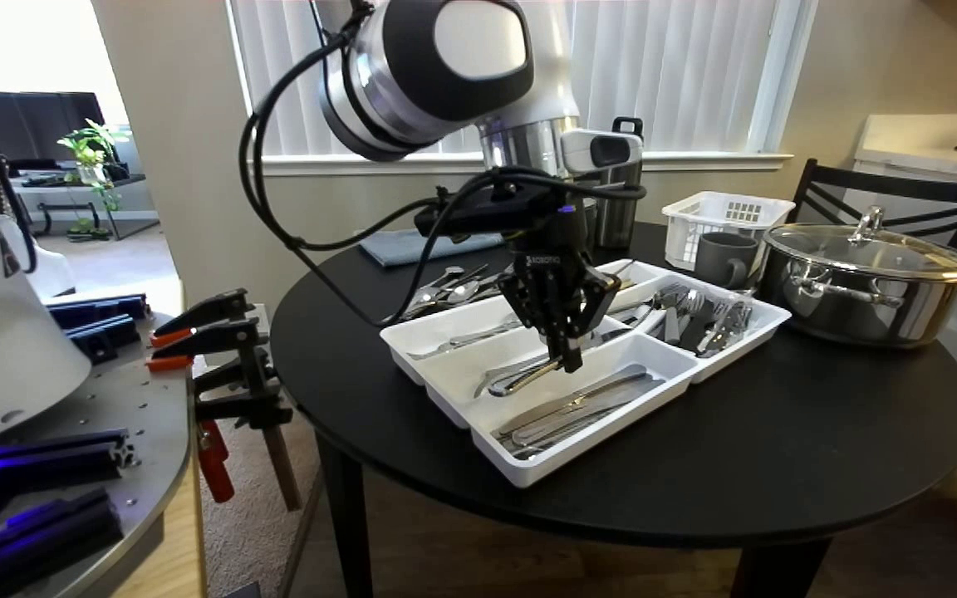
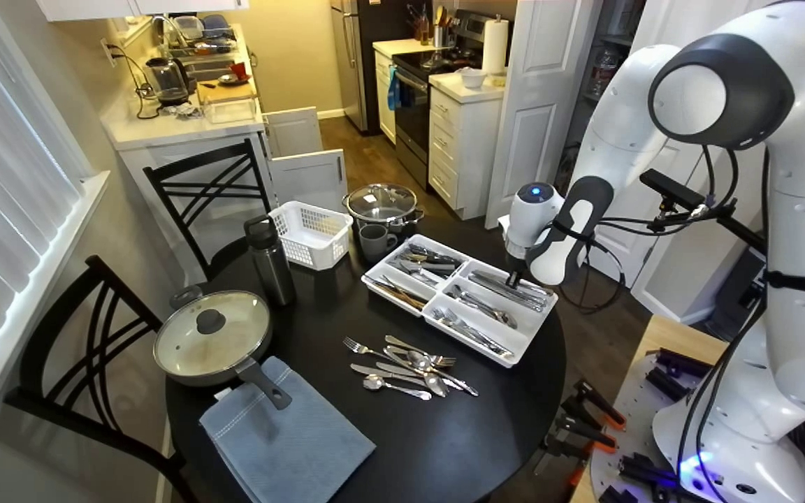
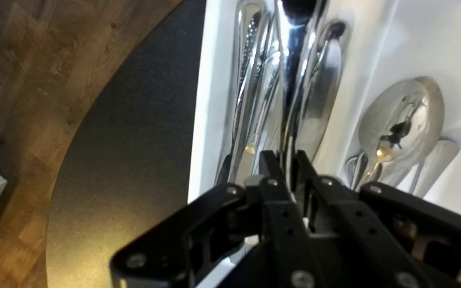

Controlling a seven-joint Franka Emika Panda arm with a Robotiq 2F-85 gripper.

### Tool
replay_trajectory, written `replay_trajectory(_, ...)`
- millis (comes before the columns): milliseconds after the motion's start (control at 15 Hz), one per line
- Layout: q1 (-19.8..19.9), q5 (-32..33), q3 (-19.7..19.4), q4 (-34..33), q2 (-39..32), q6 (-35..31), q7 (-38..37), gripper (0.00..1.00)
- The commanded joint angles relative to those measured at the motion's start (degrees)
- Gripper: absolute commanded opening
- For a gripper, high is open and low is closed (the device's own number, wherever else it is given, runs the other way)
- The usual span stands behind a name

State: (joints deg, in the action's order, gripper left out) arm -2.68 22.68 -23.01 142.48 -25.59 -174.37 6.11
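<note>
Claw (image 3: 287, 162): clamped narrow on a shiny metal utensil (image 3: 294, 60), and there it hangs! | Where: above the knives (image 3: 322, 104) along one edge of the white tray (image 3: 204, 100) | Handling: looks light, stiff, slick, liable to swivel | Hold: squarely across the slim shank, near balance, I'd say

In an exterior view, bare tabletop (image 1: 777, 440) along the near side of the tray (image 1: 611, 424) leaves room to pass. The mug (image 1: 726, 259) and pot (image 1: 869, 295) crowd its right end; loose cutlery (image 2: 411, 369) obstructs the opposite side.
</note>
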Motion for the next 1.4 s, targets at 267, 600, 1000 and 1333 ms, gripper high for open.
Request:
replay_trajectory(267, -10.52, -0.36, -9.02, -3.2, -6.02, -3.1, -3.94, 0.57)
replay_trajectory(600, -4.1, -3.43, 2.36, 0.95, 6.08, -1.99, -0.56, 0.88)
replay_trajectory(1000, 8.63, -18.35, 29.54, 5.0, 12.56, -2.48, 6.83, 1.0)
replay_trajectory(1333, 16.12, -24.21, 47.38, 4.77, 8.19, -0.76, 10.82, 1.0)
